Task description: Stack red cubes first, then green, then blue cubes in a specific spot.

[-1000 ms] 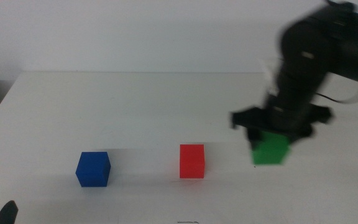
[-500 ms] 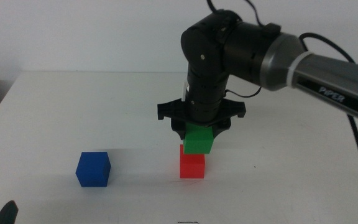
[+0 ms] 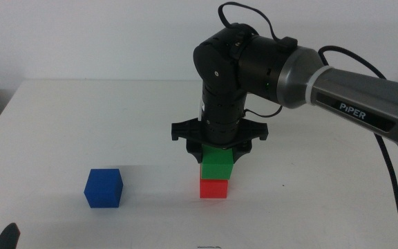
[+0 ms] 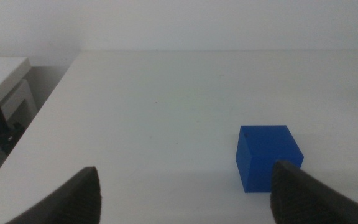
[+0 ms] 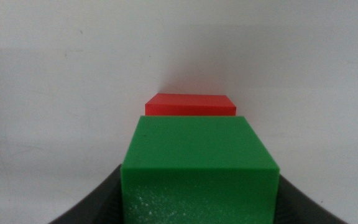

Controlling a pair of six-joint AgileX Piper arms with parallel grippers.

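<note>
Right gripper pinching green cube by its flat sides, jaws closed on it, sitting atop red cube. Probably light, rigid, matte so not slipping much. Left gripper idling wide open near blue cube.

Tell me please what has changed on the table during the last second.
The right gripper carried the green cube leftward from the table's right side and lowered it onto the red cube; it remains clamped on it. The red cube, the blue cube and the waiting left gripper stayed put.

You see the green cube sitting squarely atop the red cube, while the blue cube lies well apart on the white table.
</note>
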